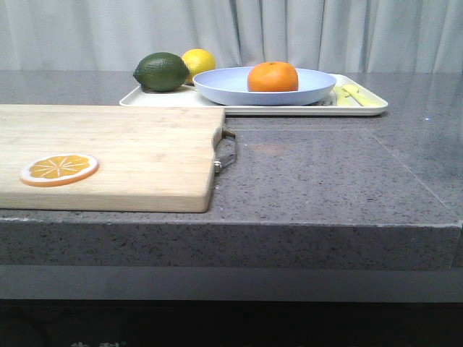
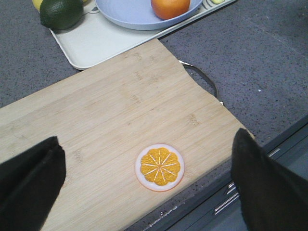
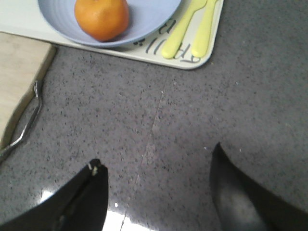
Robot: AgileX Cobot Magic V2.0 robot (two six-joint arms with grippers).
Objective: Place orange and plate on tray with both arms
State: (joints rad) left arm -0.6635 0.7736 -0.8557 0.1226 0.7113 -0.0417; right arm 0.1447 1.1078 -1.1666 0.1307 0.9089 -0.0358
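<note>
My left claw (image 2: 144,187) hangs released, its two dark fingers (image 2: 29,178) spread wide over the wooden cutting board (image 2: 120,120). One orange slice (image 2: 160,167) lies flat on the board right between my fingertips. The board's metal handle (image 2: 204,82) sticks out from the end toward my right side.

My right claw (image 3: 159,192) is released too, fingers apart above bare grey countertop (image 3: 168,120), touching nothing. That same handle (image 3: 26,120) shows just off to its side.

Beyond both claws, nothing stands between them and the tray (image 1: 253,108). It is a single cream rectangle, flat on the counter, its long axis running side to side across my reach, its near edge just behind the board's far corner. One pale blue plate (image 1: 264,85) sits level on it, and one orange (image 1: 273,76) rests inside the plate, near its middle; its stem end I cannot make out. Beside the plate, on my left arm's side of the tray, lie one dark green avocado (image 1: 160,71) and one yellow lemon (image 1: 199,63) behind it, the two touching or nearly so. On the other side, two pale yellow utensils (image 3: 190,29) lie side by side, close to parallel.
</note>
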